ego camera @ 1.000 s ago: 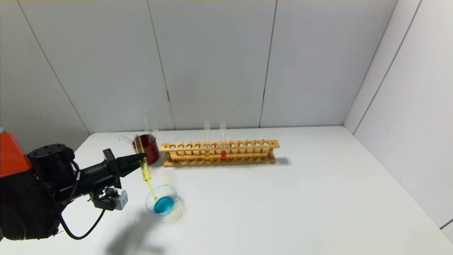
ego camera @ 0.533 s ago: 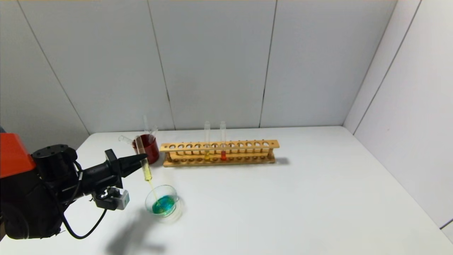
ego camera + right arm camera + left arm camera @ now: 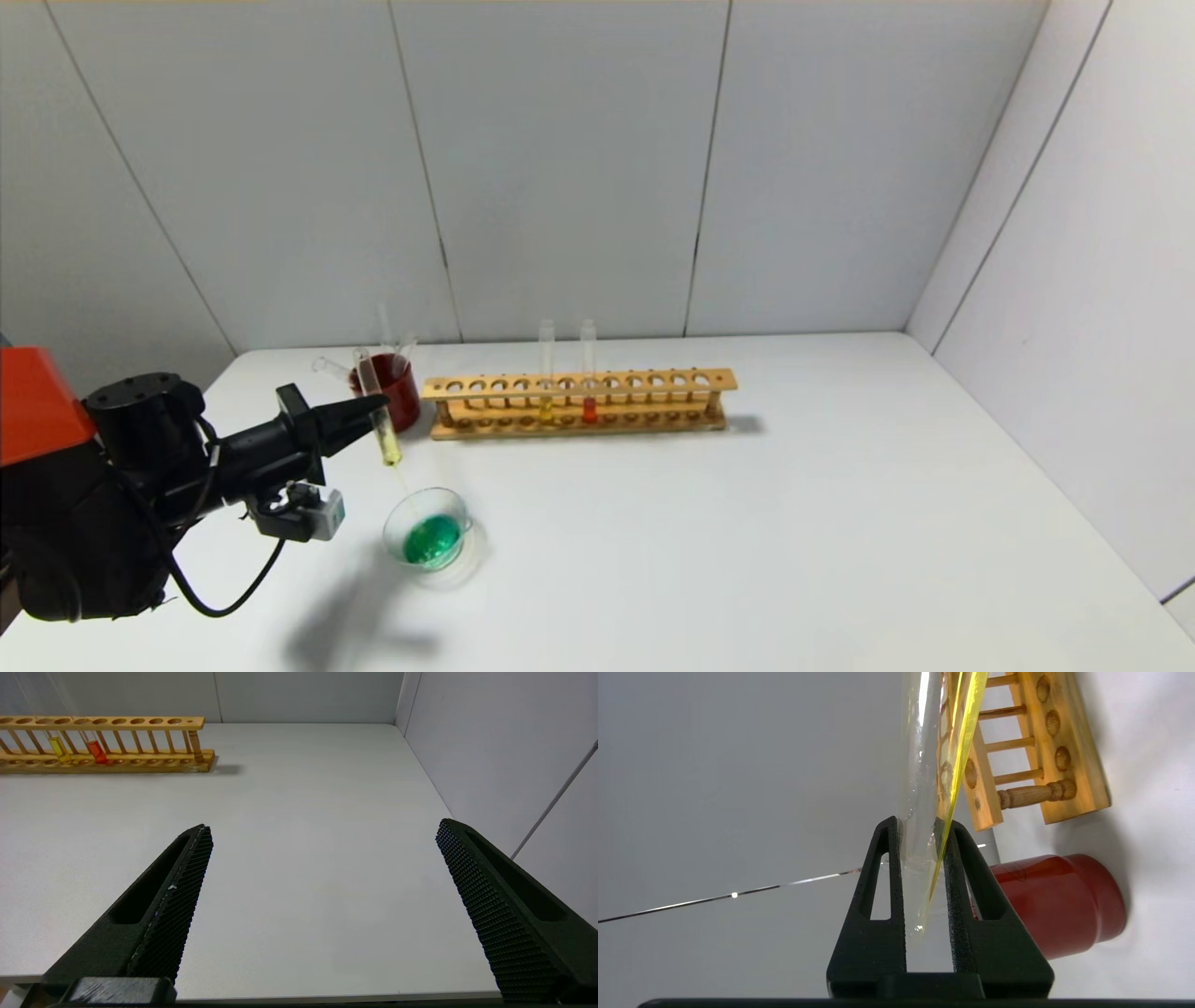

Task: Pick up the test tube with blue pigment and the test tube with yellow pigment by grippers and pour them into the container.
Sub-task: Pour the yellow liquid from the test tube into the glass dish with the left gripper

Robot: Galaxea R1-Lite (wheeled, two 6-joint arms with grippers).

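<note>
My left gripper [image 3: 378,403] is shut on the test tube with yellow pigment [image 3: 378,411], holding it tilted with the mouth down, above and just behind the container [image 3: 464,515]. A thin yellow thread runs from the mouth toward the clear dish, which holds green liquid. In the left wrist view the black fingers [image 3: 882,868] clamp the tube [image 3: 924,765] near its round end, with a yellow streak along the glass. The test tube with blue pigment is not in view. My right gripper [image 3: 322,828] is open over bare table, outside the head view.
A dark red cup [image 3: 394,392] with empty clear tubes stands behind the left gripper. Right of it a wooden rack [image 3: 579,403] holds a yellow tube [image 3: 546,409] and a red-orange tube [image 3: 589,409]. Walls close the back and right sides.
The liquid in the dish has turned from blue to green. The yellow stream has thinned and the tube holds less. My left gripper has barely moved.
</note>
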